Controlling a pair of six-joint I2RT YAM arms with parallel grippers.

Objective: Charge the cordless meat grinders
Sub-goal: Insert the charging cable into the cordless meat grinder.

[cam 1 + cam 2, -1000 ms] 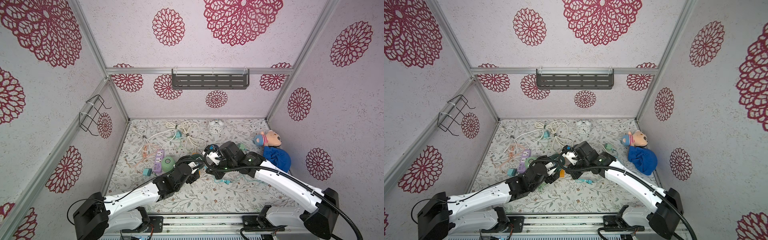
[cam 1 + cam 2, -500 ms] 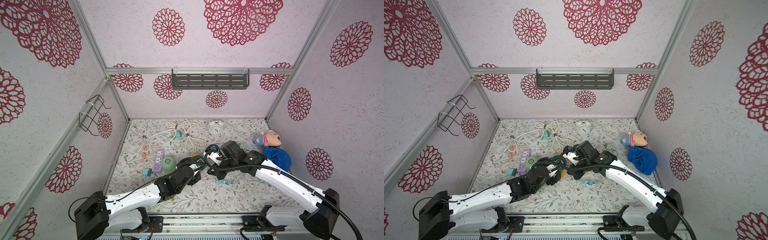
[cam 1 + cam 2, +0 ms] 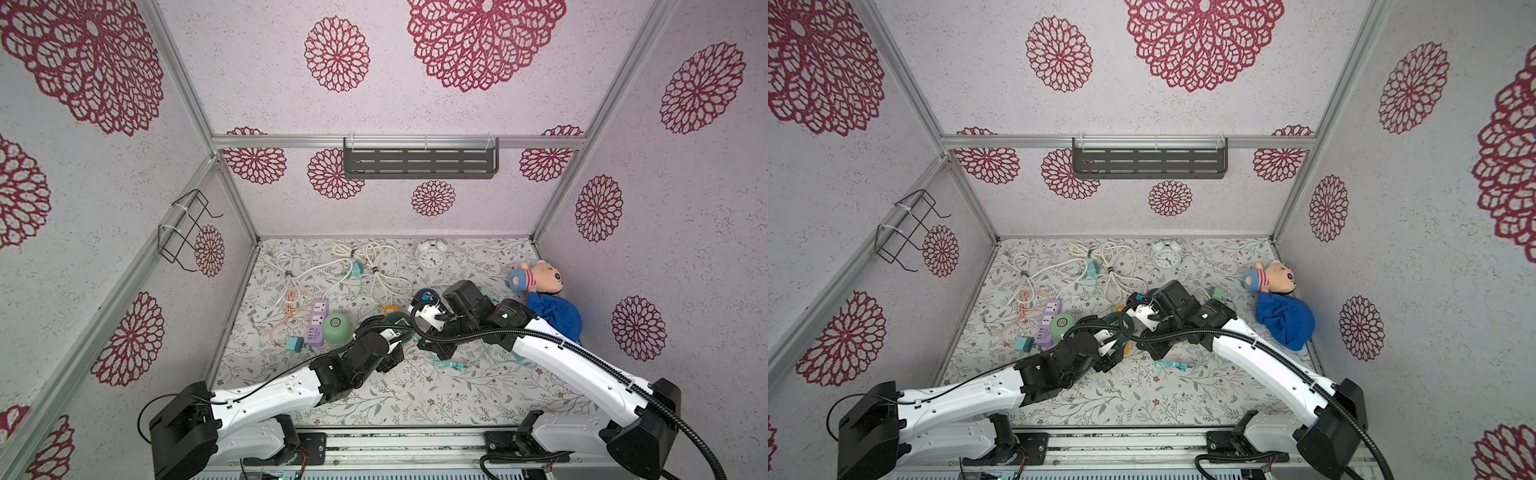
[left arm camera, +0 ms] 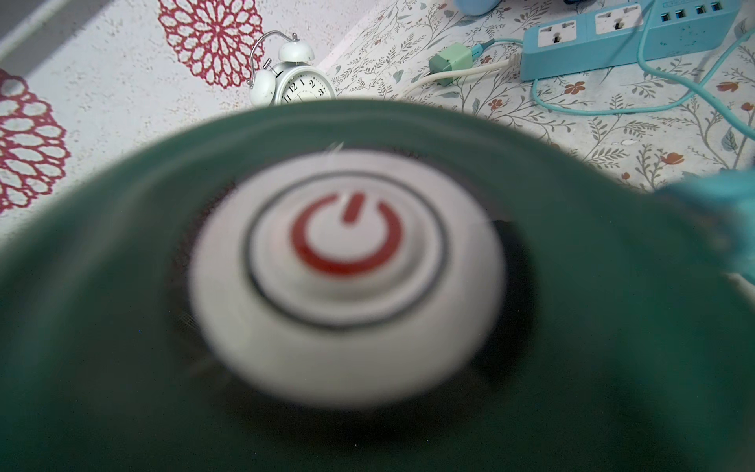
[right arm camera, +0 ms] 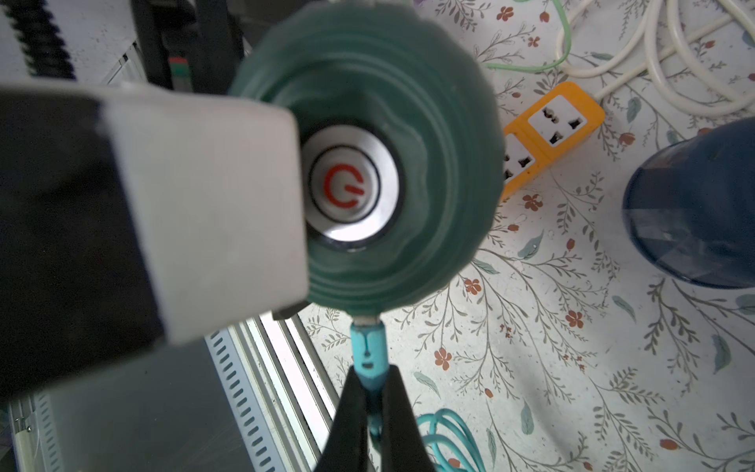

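a: item — dark green grinder [image 5: 429, 122], mid-floor, just right of the mint one; left gripper [image 3: 398, 330] spread wide, clamped round its dome.
b: change?
a: left arm edged right; right gripper [image 5: 369, 392] stays pinched on teal plug [image 5: 369, 355], tip at the port — seating seems close.

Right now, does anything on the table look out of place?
Yes. A plush doll lies next to a blue cloth by the right wall, and a white alarm clock stands at the back; neither belongs to charging. White cables sprawl loosely. Nothing looks spilled or broken.
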